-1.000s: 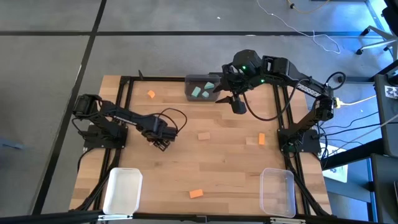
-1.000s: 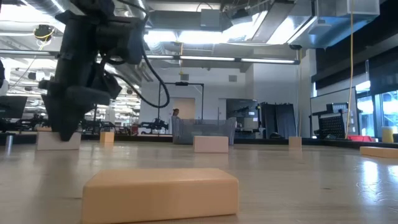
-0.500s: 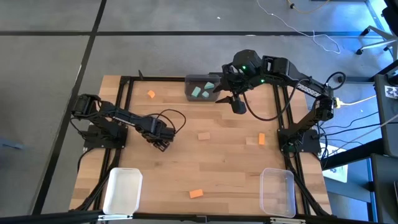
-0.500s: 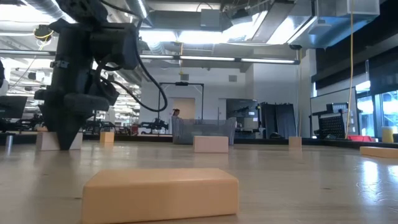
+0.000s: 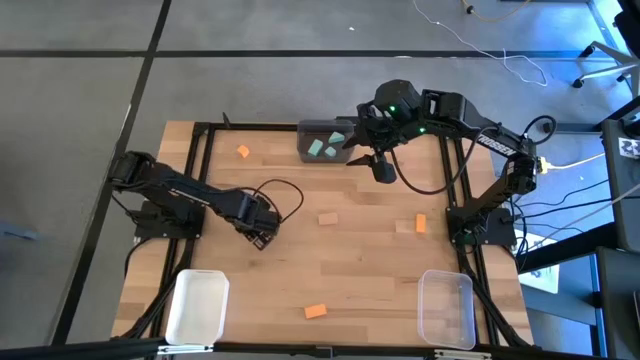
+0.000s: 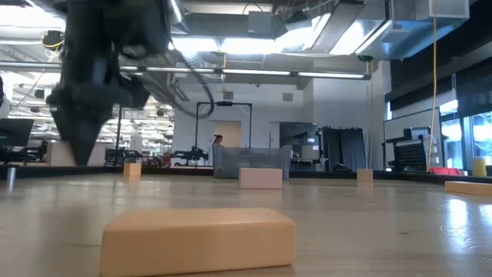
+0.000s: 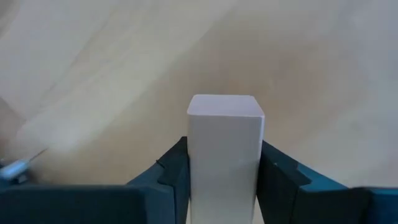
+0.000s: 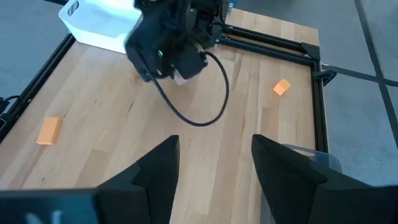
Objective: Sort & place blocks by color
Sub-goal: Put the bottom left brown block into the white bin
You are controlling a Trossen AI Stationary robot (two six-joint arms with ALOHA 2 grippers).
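Observation:
My left gripper (image 5: 260, 236) is at the table's left middle, shut on a pale tan block (image 7: 225, 149). In the low view that gripper (image 6: 77, 150) hangs above the tabletop. My right gripper (image 5: 383, 171) waits open beside the dark grey bin (image 5: 322, 131), which holds teal blocks (image 5: 322, 147). Orange blocks lie flat on the table at the far left (image 5: 243, 152), the right (image 5: 421, 223) and the near middle (image 5: 315, 311). Two tan blocks (image 5: 328, 217) (image 5: 403, 227) lie flat mid-table. My left gripper pinches the tan block between its two fingers (image 7: 174, 177), one on each long side (image 7: 199, 168). The fingers point down from above and lie across the block. Its free end (image 7: 225, 106) sticks out beside the fingers, and it is lifted clear of the table.
A white bin (image 5: 195, 305) sits at the near left corner and a clear bin (image 5: 446, 308) at the near right. A black frame (image 5: 200, 140) runs along the table's sides. A cable (image 5: 280, 192) loops beside my left gripper. Bare wood lies in the table's middle.
My left gripper has risen from the table and shifted a little toward the near edge. The tan block that stood on the wood under it is now lifted clear. The right arm has kept still.

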